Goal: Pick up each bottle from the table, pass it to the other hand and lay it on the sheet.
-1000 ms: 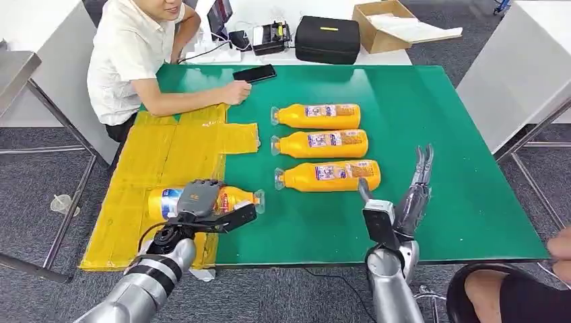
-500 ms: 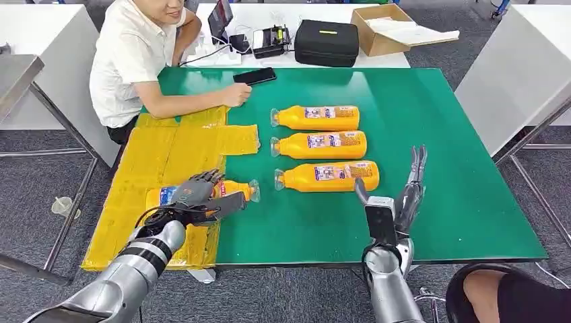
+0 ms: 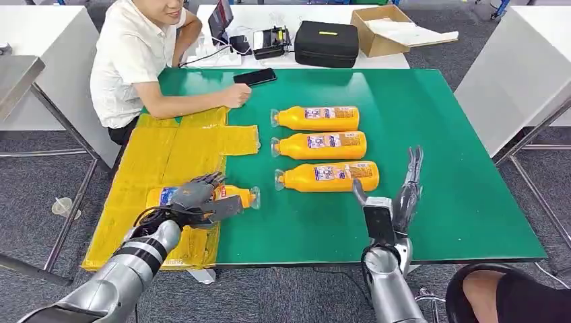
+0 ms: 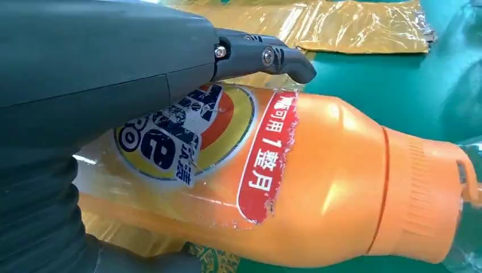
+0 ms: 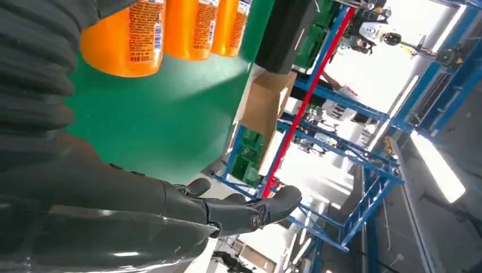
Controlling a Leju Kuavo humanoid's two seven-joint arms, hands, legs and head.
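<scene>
The left robot hand (image 3: 195, 196) wraps around an orange bottle (image 3: 232, 196), fingers over its labelled body and thumb along the near side. The bottle lies on its side under that robot hand, at the edge of the yellow sheet (image 3: 168, 155), with its cap end reaching out over the green bench (image 3: 444, 121). The left wrist view shows the dark fingers (image 4: 258, 57) across the label. The right robot hand (image 3: 402, 195) stands upright with fingers straight and apart, holding nothing. Just beyond it and toward the left robot hand lies the nearest of three more bottles (image 3: 328, 176), with the other two (image 3: 318, 145) (image 3: 315, 118) in a row farther away. A person's hand (image 3: 236, 95) rests on the bench beyond the sheet.
</scene>
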